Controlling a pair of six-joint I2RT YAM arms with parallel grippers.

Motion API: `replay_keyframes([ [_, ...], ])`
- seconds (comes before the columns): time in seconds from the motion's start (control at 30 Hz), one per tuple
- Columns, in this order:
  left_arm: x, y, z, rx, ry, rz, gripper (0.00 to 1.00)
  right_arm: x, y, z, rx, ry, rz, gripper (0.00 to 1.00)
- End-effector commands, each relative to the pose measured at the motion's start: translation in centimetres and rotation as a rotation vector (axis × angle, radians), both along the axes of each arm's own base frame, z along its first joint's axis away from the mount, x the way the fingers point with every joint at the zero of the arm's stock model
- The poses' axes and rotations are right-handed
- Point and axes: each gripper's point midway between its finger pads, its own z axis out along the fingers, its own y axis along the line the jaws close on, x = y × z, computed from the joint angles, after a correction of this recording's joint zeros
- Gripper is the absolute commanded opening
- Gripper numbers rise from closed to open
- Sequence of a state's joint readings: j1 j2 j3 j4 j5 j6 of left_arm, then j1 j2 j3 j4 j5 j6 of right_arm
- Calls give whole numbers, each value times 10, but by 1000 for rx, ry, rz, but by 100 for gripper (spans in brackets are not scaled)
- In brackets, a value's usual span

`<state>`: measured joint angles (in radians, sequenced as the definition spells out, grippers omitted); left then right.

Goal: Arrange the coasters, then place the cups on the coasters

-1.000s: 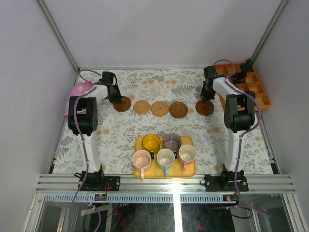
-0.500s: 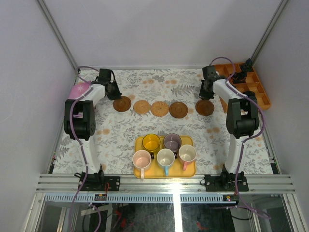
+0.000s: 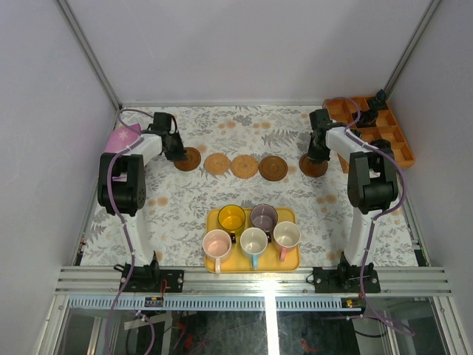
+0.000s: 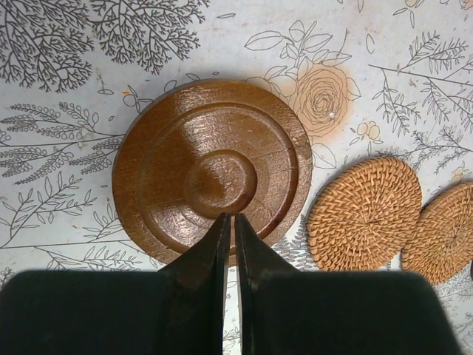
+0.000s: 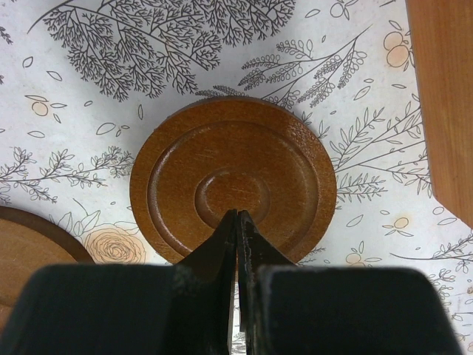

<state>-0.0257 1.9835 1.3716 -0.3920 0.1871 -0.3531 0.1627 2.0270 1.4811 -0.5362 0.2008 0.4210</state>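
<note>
Five coasters lie in a row across the table: a dark one [image 3: 187, 159], two tan woven ones [image 3: 217, 163] [image 3: 244, 166], a brown one [image 3: 273, 168] and a dark one [image 3: 313, 165]. My left gripper [image 3: 175, 151] is shut, its tips [image 4: 229, 219] over the near part of the left dark coaster [image 4: 213, 171], holding nothing. My right gripper [image 3: 316, 153] is shut, its tips [image 5: 237, 214] over the right dark coaster [image 5: 233, 179]. Five cups stand on the yellow tray [image 3: 251, 262]: yellow [image 3: 231, 217], purple-grey [image 3: 264, 216], pink [image 3: 216, 242], light blue [image 3: 253, 241], cream-pink [image 3: 287, 234].
An orange compartment box [image 3: 378, 130] stands at the back right, close to the right arm; its edge [image 5: 443, 96] shows in the right wrist view. A pink object [image 3: 122, 137] lies at the back left beside the left arm. White walls close in the sides.
Both arms have folded slightly outward, while each gripper stays over its dark coaster. The coasters and cups have not moved.
</note>
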Motion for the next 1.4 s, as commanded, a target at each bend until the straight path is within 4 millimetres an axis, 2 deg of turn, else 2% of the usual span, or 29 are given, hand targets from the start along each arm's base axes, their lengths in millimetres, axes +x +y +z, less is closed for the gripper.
replay_keyframes([
  [0.0,7,-5,-6,0,-20,-16,4,4,3,2,0,-13,-4,0],
  [0.33,6,-3,-34,10,38,4,6,20,19,-12,66,5,37,0],
  [0.67,11,-3,-38,10,42,19,7,37,25,-19,83,2,58,0],
  [0.73,11,-3,-37,6,40,20,7,45,26,-14,85,-17,62,0],
  [0.87,12,-4,-33,-2,32,23,7,48,26,-10,83,-25,62,0],
  [1.07,21,-10,-5,-27,-37,11,7,51,27,8,83,-64,93,0],
  [1.33,35,-21,67,-49,-201,-24,10,58,31,80,66,-240,149,1],
  [1.37,35,-22,74,-50,-216,-28,10,50,30,80,59,-235,158,1],
])
